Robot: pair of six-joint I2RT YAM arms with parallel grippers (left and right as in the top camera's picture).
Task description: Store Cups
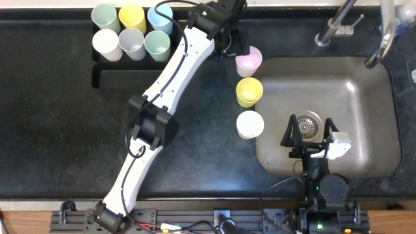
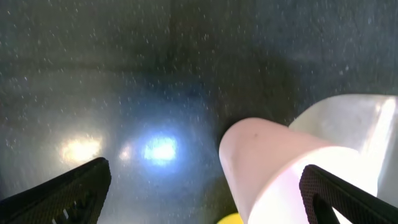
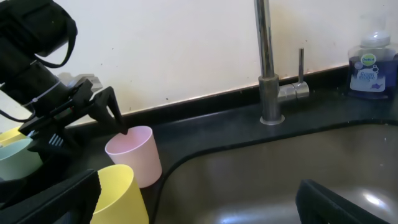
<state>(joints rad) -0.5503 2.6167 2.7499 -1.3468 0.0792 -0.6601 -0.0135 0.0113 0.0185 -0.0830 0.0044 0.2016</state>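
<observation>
The left claw (image 2: 205, 169) is held wide open and empty, the pink cup (image 2: 273, 171) just beside one finger. The right claw (image 1: 310, 125) is likewise spread, empty.

The top camera looks straight down on the counter (image 1: 58, 130) and sink (image 1: 364, 97). The left wrist camera hangs close over the counter, just beside the pink cup (image 2: 273, 174). The right wrist camera sits low over the sink, facing the faucet (image 3: 266, 62) and wall (image 3: 174, 43). All three views share the pink cup.

Pink cup (image 1: 248, 60), yellow cup (image 1: 249, 91), white cup (image 1: 250, 124) upright in line beside sink (image 1: 354, 104), six cups (image 1: 132, 43) in tray (image 1: 123, 79)
</observation>
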